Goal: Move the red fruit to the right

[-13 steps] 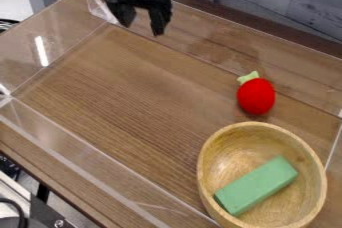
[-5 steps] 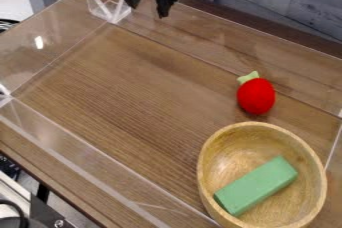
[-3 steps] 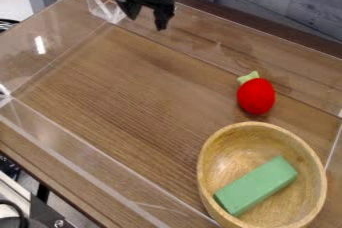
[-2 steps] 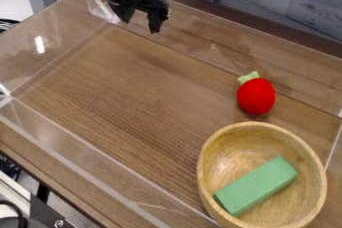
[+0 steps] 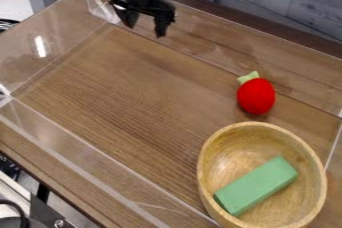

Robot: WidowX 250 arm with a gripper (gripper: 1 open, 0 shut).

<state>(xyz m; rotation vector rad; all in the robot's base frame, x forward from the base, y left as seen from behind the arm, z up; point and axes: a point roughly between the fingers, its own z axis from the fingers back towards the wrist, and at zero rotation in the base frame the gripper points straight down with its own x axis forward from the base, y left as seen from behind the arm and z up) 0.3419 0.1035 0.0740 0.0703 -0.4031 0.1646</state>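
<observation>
I have the pincer (image 5: 147,21) hanging wide and empty at the far left end of the desk (image 5: 120,102), inside the clear plastic walls, well apart from the red fruit (image 5: 257,94), which lies on the bare wood near the right side just above the wooden bowl (image 5: 227,147) that holds the green block (image 5: 257,186). The fruit looks like a small, light, smooth toy strawberry, likely rigid and apt to roll or squirt out, so I would close on its round body across the widest part, clear of the green stem tip
</observation>
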